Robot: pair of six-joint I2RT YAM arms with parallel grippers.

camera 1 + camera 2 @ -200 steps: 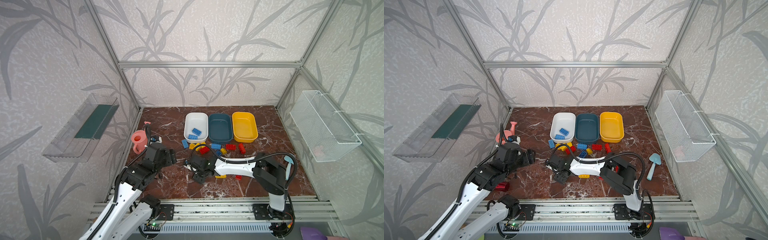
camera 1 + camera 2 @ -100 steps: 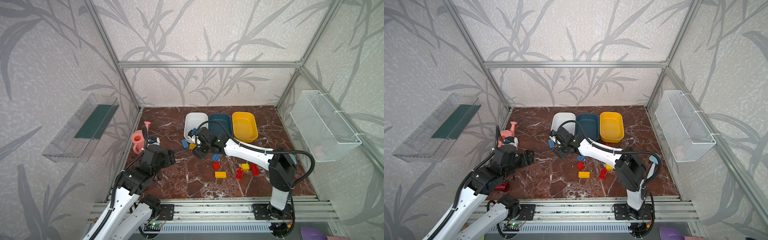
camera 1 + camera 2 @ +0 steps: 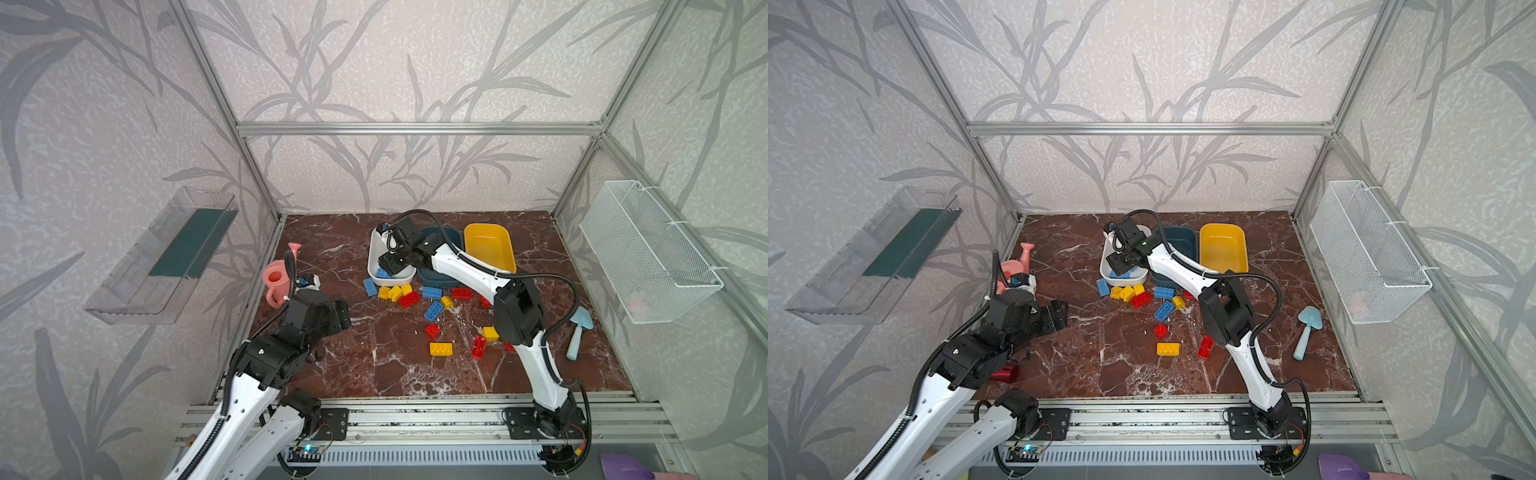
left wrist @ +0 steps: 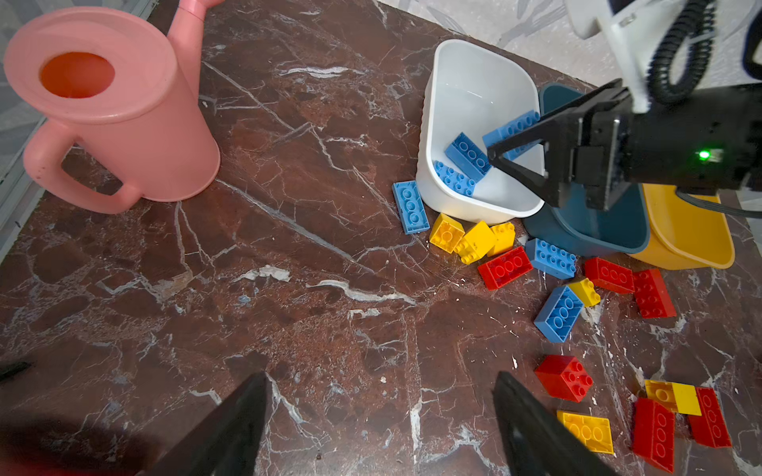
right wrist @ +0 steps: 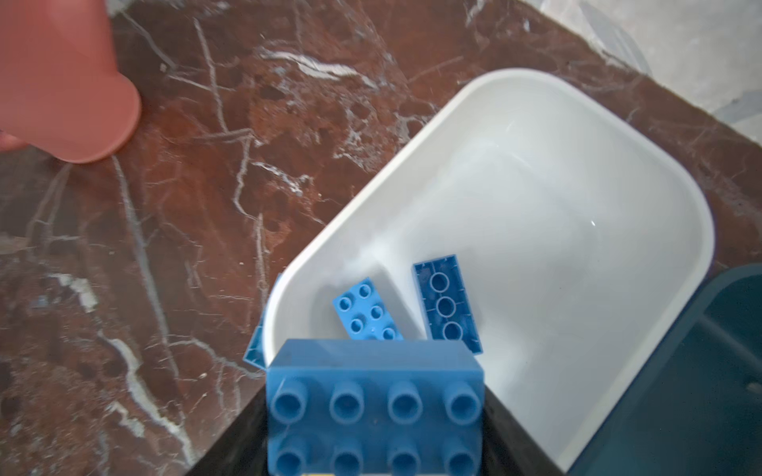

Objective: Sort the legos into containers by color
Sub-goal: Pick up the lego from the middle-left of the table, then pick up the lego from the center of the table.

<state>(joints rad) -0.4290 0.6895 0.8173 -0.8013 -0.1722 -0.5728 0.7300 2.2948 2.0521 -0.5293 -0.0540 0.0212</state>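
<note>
Gripping item: right gripper (image 5: 373, 443) clamped across a blue brick (image 5: 373, 406), a two-by-four with its studs facing the wrist camera. The brick is held over the near end of the white tub (image 5: 577, 109).

White tub, contents: studs-up brick (image 5: 367, 313) and upturned brick (image 5: 447, 305), both blue, lying side by side on the floor at the near end.

Teal tub (image 3: 440, 279): touching the white tub, standing between it and the yellow tub (image 3: 489, 249). The three form one row toward the back of the table (image 4: 288, 296).

Left gripper (image 4: 379, 412): jaws spread wide, grasping nothing, hanging over the table near the watering can (image 4: 115, 111), well apart from the tubs.

Legos (image 4: 558, 313), loose — blue, red and yellow, scattered on the table in front of the tubs. A blue oblong (image 4: 410, 206) lies just beside the white tub's wall. The three yellows (image 4: 472, 239) are bunched at its near corner. A red square (image 4: 564, 377) and a yellow oblong (image 4: 585, 430) lie farther toward the robot.

Trowel (image 3: 579, 332) — pale blue, lying at the table's right side, apart from the legos.

Wire basket (image 3: 648, 249): hung on the right wall.
</note>
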